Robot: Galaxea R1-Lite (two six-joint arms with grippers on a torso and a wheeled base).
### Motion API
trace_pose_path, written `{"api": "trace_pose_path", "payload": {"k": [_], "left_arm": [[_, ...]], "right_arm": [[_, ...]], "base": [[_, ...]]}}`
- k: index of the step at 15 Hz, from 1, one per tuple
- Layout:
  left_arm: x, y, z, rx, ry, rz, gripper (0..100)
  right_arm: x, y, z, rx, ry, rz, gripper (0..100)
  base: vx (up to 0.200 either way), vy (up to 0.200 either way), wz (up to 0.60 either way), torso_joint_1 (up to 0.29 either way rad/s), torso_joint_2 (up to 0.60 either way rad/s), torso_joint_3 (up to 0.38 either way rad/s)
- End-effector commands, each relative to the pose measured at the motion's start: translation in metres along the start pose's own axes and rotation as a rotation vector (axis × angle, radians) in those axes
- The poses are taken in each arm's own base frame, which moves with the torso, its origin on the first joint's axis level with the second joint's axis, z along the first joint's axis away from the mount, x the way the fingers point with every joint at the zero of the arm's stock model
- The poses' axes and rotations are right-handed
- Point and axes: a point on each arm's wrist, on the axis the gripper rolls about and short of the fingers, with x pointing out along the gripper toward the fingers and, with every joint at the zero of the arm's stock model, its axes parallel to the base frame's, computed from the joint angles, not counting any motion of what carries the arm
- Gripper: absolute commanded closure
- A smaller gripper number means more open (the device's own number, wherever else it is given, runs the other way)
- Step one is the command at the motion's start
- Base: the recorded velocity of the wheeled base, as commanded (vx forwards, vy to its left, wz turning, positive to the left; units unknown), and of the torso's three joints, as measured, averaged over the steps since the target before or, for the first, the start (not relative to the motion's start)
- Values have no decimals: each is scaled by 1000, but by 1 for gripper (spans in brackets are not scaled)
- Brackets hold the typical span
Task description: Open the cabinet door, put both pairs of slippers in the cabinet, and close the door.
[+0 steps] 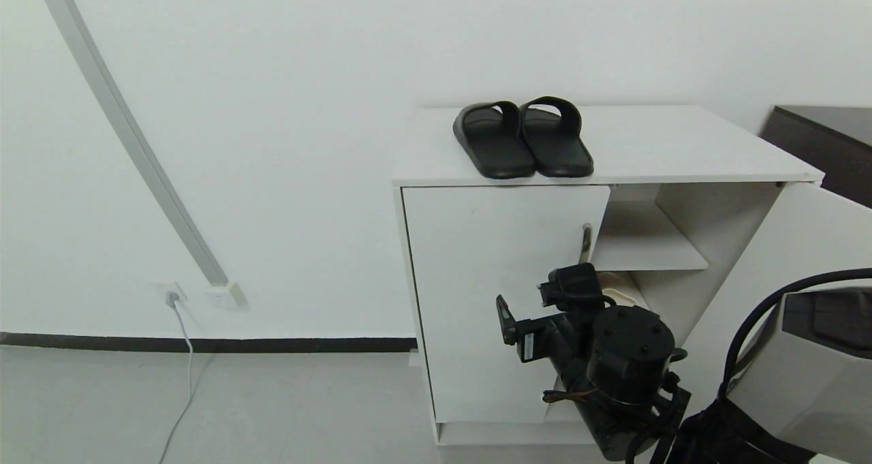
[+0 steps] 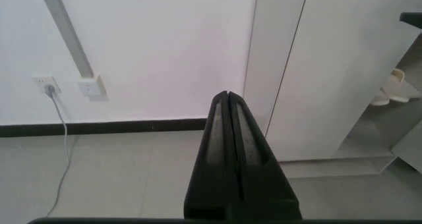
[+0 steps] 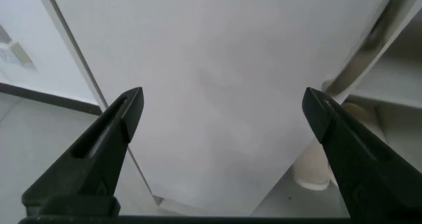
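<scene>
A pair of black slippers (image 1: 523,139) sits on top of the white cabinet (image 1: 681,144). The cabinet's right door (image 1: 783,266) is swung open; the left door (image 1: 497,294) with its handle (image 1: 586,242) is closed. A pale slipper (image 1: 621,288) (image 2: 394,87) (image 3: 315,165) lies on the lower shelf inside, partly hidden. My right gripper (image 1: 531,302) (image 3: 224,99) is open in front of the closed left door, beside the handle, with nothing between its fingers. My left gripper (image 2: 227,100) is shut and empty, in the air in front of the cabinet's left side.
A wall socket with a plugged-in cable (image 1: 172,295) (image 2: 46,87) and a slanted conduit (image 1: 129,130) are on the wall at left. Dark furniture (image 1: 828,144) stands right of the cabinet. Bare floor (image 1: 238,409) lies left of the cabinet.
</scene>
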Motion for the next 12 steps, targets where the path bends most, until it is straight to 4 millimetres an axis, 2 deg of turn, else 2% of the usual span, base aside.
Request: {"api": "trace_pose_path", "payload": {"k": [1, 12], "left_arm": [[0, 0, 0, 0, 2, 0, 100], [0, 0, 0, 0, 2, 0, 100]], "right_arm": [[0, 0, -1, -2, 3, -1, 0], [2, -1, -5, -11, 13, -3, 0]], "base": [[0, 0, 0, 178, -496, -310], [0, 0, 0, 211, -527, -317]]}}
